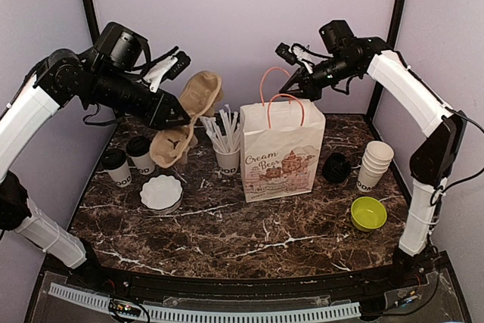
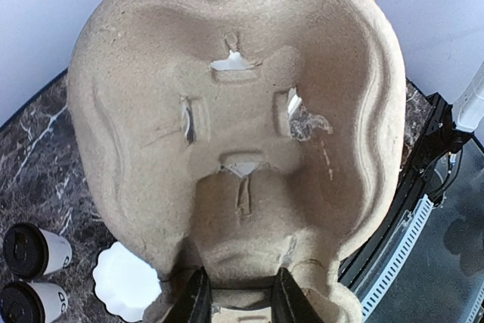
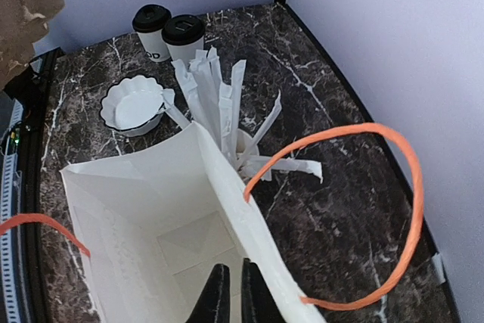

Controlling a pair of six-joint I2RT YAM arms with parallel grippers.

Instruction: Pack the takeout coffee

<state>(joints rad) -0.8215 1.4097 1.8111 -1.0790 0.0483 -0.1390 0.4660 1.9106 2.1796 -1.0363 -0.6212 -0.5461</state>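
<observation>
Clenches the left tool (image 2: pixel 238 300) on the narrow middle of a brown pulp cup carrier (image 2: pixel 234 111), one finger on each side of it, and holds it tilted in the air over the left rear of the counter (image 1: pixel 227 236), clear of the marble, hollows turned toward the wrist camera. Poises the right tool (image 3: pixel 231 289) at the upper edge of the white paper bag (image 1: pixel 281 153), fingers nearly together right at the rim; cannot tell whether any paper is pinched between them. Sees the bag standing upright at mid-counter, mouth open, with its orange handles (image 3: pixel 370 128) looping up on either side of that tool. Sees the takeout coffees (image 1: pixel 141 155), two white cups with black lids, standing side by side on the counter at the far left, below the raised carrier and well apart from the bag. Notes a white fluted dish (image 1: pixel 161 192) just in front of them, a white cup of wrapped straws (image 1: pixel 225 153) just left of the bag, and, to the bag's right, a round black thing (image 1: pixel 336 166), a stack of lidless white cups (image 1: pixel 374 163) and a green bowl (image 1: pixel 368 213) nearer the front edge
</observation>
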